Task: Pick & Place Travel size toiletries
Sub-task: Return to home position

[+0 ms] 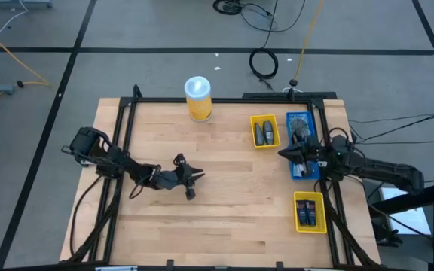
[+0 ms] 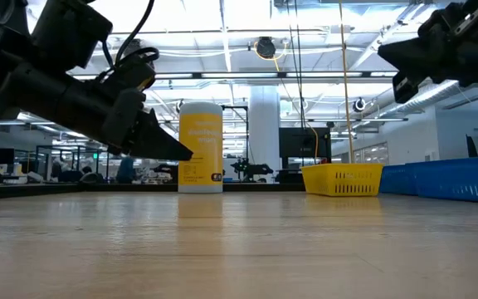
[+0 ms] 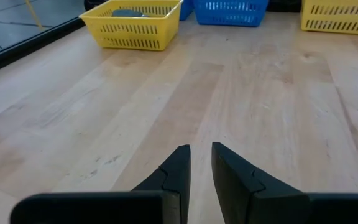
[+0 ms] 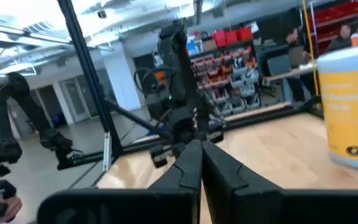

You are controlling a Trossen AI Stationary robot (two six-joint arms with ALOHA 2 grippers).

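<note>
The toiletries lie in trays on the table's right side. Dark grey pieces (image 1: 263,133) are in the far yellow tray (image 1: 253,120), grey pieces (image 1: 300,124) in the blue tray (image 1: 291,118), and dark-blue bottles (image 1: 305,213) in the near yellow tray (image 1: 297,196). My left gripper (image 1: 194,183) (image 3: 201,152) hovers low over bare wood at mid-table. Its fingers are a narrow gap apart, with nothing between them. My right gripper (image 1: 283,153) (image 4: 201,146) is shut and empty. It is raised at the blue tray's left edge (image 2: 388,54).
The tall yellow canister (image 1: 198,98) (image 2: 200,147) stands near the far edge, left of the trays. A black frame (image 1: 126,113) runs around the table's edges. Bare wood (image 1: 232,203) stretches between my left gripper and the trays. A person shows far back in the room (image 4: 344,34).
</note>
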